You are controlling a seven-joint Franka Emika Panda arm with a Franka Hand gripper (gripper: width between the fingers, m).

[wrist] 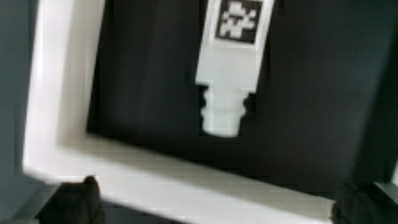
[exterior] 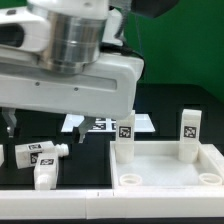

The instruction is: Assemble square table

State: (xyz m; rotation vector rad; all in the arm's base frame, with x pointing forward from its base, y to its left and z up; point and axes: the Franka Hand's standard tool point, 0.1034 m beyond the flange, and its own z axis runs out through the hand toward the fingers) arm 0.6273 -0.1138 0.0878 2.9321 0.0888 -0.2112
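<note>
Pincer (wrist: 222, 205) is wide open with nothing in it, dark fingertips (wrist: 71, 200) just poking into the wrist view. Right past them there's a white rail (wrist: 160, 170), then a loose leg (wrist: 228, 75) lying flat. Its long axis runs straight away from the jaws, stub end nearest, so I reckon the fingers would straddle its width. Further off, the square table slab (exterior: 160, 153) sits toward the exterior view's right with two upright legs (exterior: 190, 128) in its far corners.

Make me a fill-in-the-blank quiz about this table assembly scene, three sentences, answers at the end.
The upright legs on the slab number ___.
In the exterior view, the loose legs lie to the slab's ___.
The gripper is ___, holding nothing.
Answers: two, left, open.
</note>
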